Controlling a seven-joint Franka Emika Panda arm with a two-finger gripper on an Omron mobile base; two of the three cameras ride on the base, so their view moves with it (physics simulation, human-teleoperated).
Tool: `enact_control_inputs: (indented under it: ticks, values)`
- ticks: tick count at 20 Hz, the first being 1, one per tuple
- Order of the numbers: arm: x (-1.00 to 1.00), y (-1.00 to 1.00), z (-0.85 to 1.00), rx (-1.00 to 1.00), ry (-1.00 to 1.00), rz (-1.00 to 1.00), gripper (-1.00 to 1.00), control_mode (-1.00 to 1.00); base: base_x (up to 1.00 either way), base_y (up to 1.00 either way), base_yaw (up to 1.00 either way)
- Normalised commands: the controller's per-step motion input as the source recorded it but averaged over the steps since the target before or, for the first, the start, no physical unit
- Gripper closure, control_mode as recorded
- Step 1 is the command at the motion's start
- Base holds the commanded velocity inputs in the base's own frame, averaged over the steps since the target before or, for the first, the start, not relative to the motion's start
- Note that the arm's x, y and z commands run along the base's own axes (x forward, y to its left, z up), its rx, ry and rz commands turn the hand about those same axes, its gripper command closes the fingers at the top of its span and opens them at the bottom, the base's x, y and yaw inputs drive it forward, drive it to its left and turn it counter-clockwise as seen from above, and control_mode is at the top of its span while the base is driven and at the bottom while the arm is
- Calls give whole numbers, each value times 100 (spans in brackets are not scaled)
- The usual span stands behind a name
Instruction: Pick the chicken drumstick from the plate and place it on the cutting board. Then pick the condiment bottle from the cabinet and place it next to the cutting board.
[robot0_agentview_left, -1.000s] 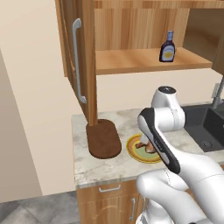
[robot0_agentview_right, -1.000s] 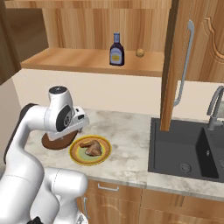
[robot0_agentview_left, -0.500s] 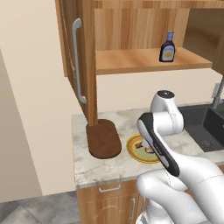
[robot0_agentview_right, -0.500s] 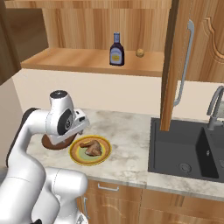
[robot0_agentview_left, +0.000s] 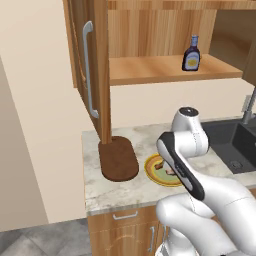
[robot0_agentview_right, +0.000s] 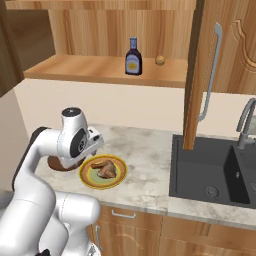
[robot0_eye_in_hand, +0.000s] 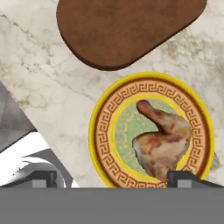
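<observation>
Gripper (robot0_eye_in_hand: 112, 178) hangs over the plate (robot0_eye_in_hand: 103, 131) with its two dark finger tips spread wide apart and nothing between them. One finger tip (robot0_eye_in_hand: 186, 177) sits just over the fat end of the chicken drumstick (robot0_eye_in_hand: 161, 141). The other one is off past the plate's rim, above the bare worktop (robot0_eye_in_hand: 39, 83). So the hand is not lined up on the meat yet. I think it needs to slide sideways, toward the drumstick, before it goes down.

That drumstick lies in the green middle of the plate, with its thin bone end pointing toward the cutting board (robot0_eye_in_hand: 127, 28). The plate sits near the front edge of the worktop. Just beside it is the dark board, with a thin strip of stone between them. The board has nothing on it, so it is ready for the meat, and the trip looks short.

Up on the shelf of the cabinet (robot0_agentview_right: 100, 70) the condiment bottle (robot0_agentview_right: 133, 56) stands upright. Its door is swung open, so the way in is free for later.
</observation>
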Motion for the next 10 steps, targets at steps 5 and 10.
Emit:
enact_control_inputs:
  ticks: [5, 10]
  values:
    - [27, 0, -21, 0, 0, 7, -100, -100, 0, 0, 0]
    - [29, 0, -20, -1, 0, 6, -100, -100, 0, 0, 0]
